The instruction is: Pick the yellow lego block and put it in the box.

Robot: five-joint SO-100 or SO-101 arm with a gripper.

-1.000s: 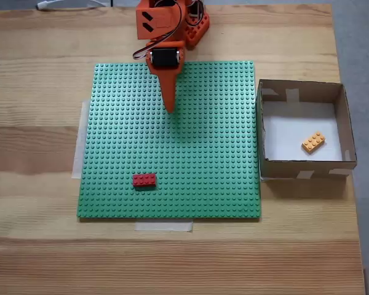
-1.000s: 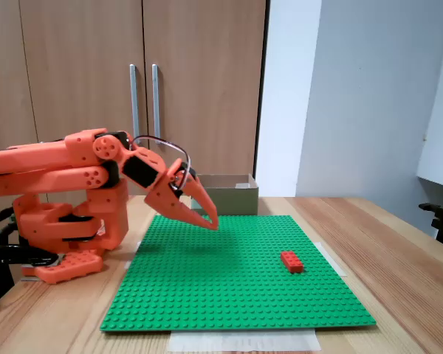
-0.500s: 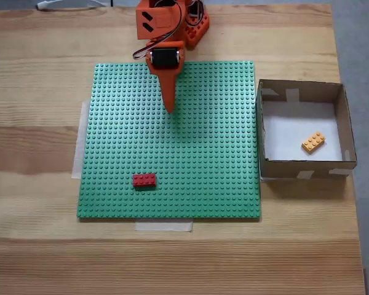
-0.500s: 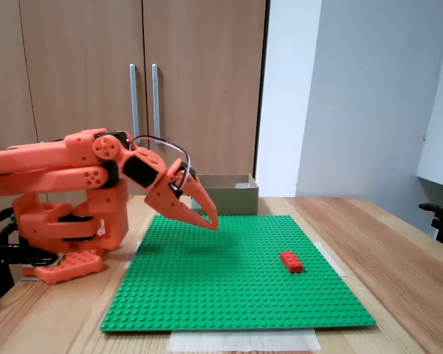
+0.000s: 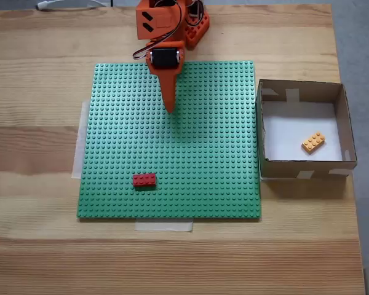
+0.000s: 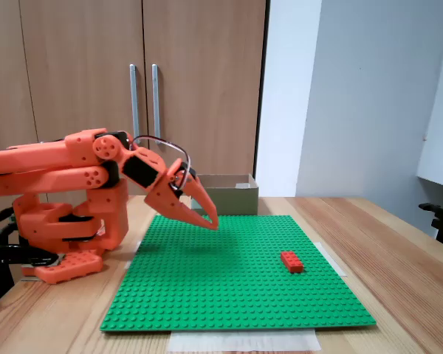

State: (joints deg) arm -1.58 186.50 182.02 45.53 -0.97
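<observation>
Fixed view — yellow lego block in box | red brick on baseplate

Office-like room: wooden cabinet doors, wooden table.

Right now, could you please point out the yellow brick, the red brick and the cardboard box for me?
yellow brick [image 5: 313,142], fixed view from above, on its studded top.
red brick [image 5: 144,180], fixed view from above, middle of its top.
cardboard box [image 5: 301,166], fixed view from above, on its near wall.

The yellow lego block lies tilted on the white bottom. It sits inside the square cardboard box.
</observation>
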